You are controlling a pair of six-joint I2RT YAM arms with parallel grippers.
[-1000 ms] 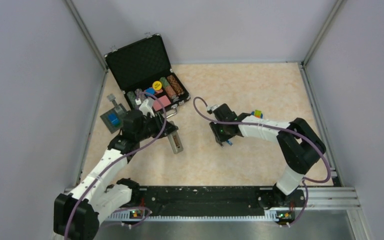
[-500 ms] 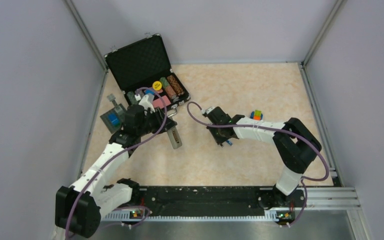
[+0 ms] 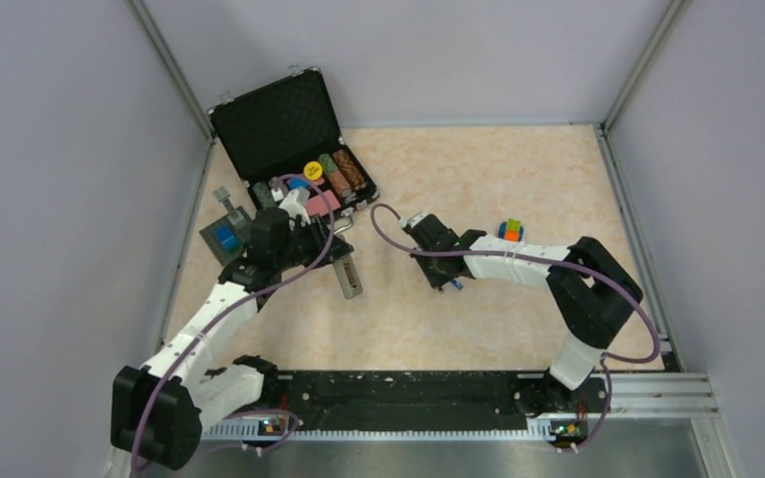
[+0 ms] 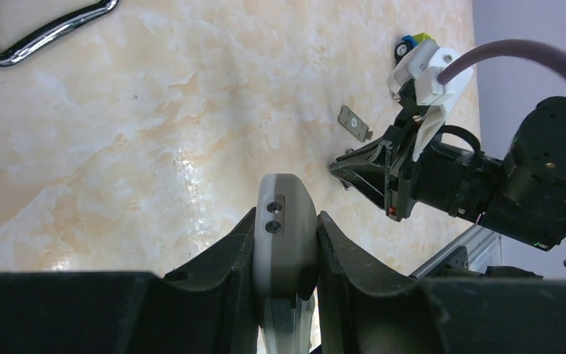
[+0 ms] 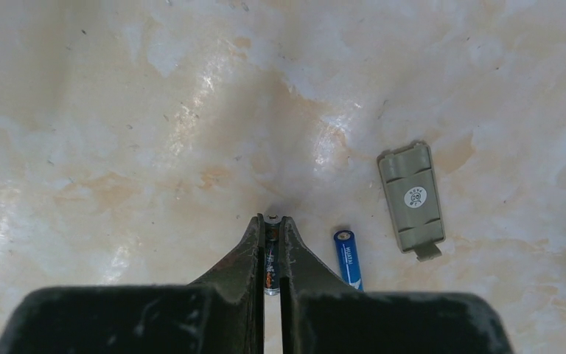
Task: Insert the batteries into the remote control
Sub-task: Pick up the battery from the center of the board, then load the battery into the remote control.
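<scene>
Since a second ago the right arm has edged left. The right gripper (image 5: 272,225) pinches the dark battery (image 5: 271,258) lengthwise between its fingers. The blue battery (image 5: 347,258) lies on the table (image 5: 118,147) just right, beside the cover (image 5: 411,198). The left gripper (image 4: 286,221) clamps the remote (image 4: 286,193) edge-on, its long axis along the fingers.

Marbled beige-cream table (image 5: 118,110), glossy. Orange-marked black battery (image 5: 270,254); white-lettered blue battery (image 5: 347,257), silver tip. Olive-grey cover (image 5: 411,198), round white sticker (image 5: 415,198). Pale grey remote (image 4: 284,236), two dark dots on end. Orange-green-blue toy (image 3: 510,230). Black case (image 3: 279,124), dimpled foam lid, yellow disc (image 3: 312,168) inside. Purple cable (image 4: 501,55). Grey plate (image 3: 209,239), blue block (image 3: 225,239). White arms (image 3: 518,261), black joints. Lilac-grey walls (image 3: 60,149).
</scene>
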